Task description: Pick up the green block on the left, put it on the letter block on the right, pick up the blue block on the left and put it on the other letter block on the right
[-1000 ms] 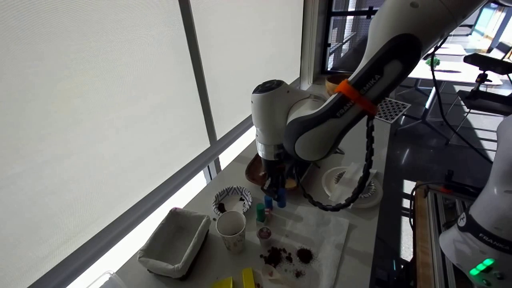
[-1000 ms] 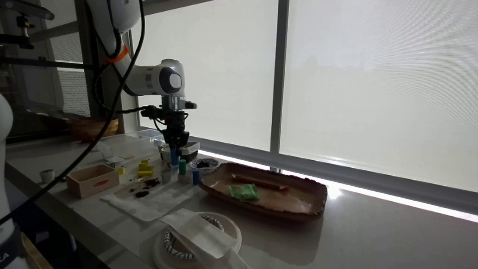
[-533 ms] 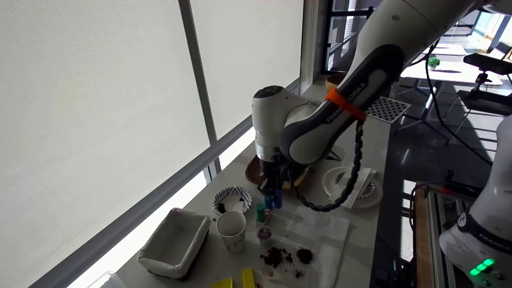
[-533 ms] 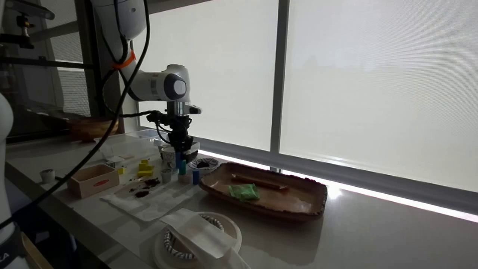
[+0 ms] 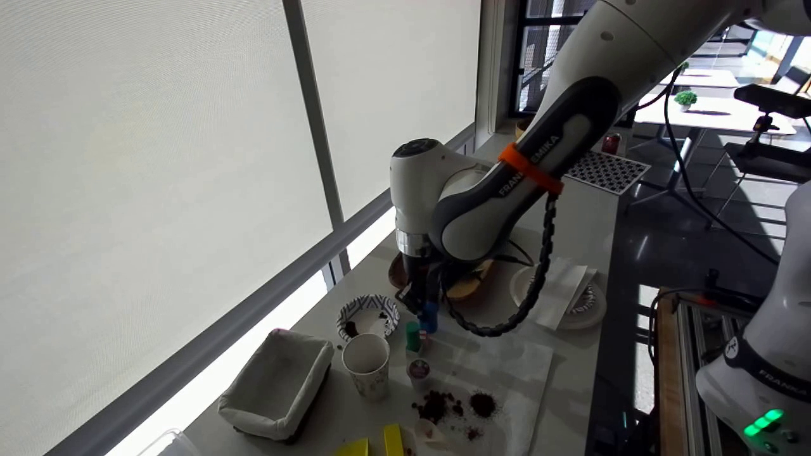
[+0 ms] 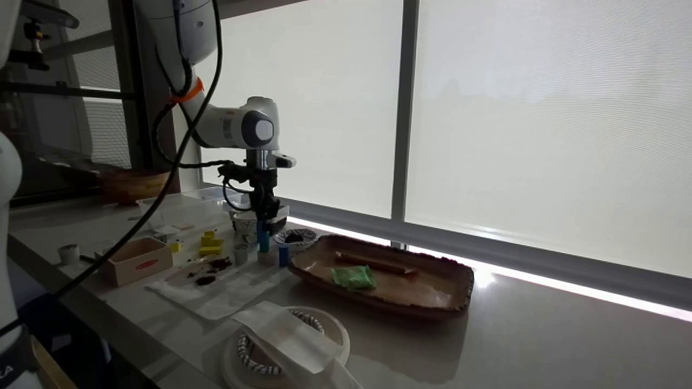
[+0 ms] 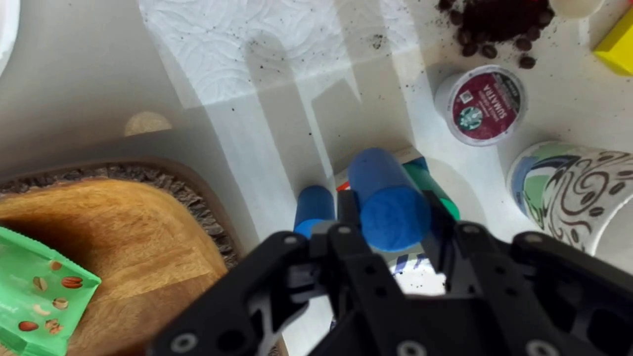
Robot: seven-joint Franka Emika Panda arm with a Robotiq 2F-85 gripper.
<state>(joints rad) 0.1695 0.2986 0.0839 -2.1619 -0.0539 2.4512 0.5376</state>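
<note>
My gripper [image 7: 392, 213] is shut on an upright blue block [image 7: 393, 217], a small cylinder; it also shows under the gripper in an exterior view [image 6: 260, 227]. A second blue block [image 7: 314, 207] stands on the table beside the fingers. The green block [image 7: 429, 185] stands upright on a letter block [image 7: 416, 162], mostly hidden in the wrist view. A red mark of another letter block [image 7: 342, 186] peeks out behind the held block, between green and standing blue blocks. The held block appears above it; whether they touch I cannot tell. The green block also shows in both exterior views [image 5: 412, 335] [image 6: 264, 241].
A coffee pod [image 7: 482, 106] and a paper cup [image 7: 573, 193] stand near the green block. A patterned paper bowl [image 5: 367, 321] and a lined basket [image 5: 279, 373] lie towards the window. A wooden tray [image 6: 427, 297] stands close by. Spilled coffee [image 5: 483, 404] lies on paper.
My gripper has moved with the held blue block, leftward in an exterior view, rightward and slightly down in an exterior view, towards the green block. The other blocks have not moved.
</note>
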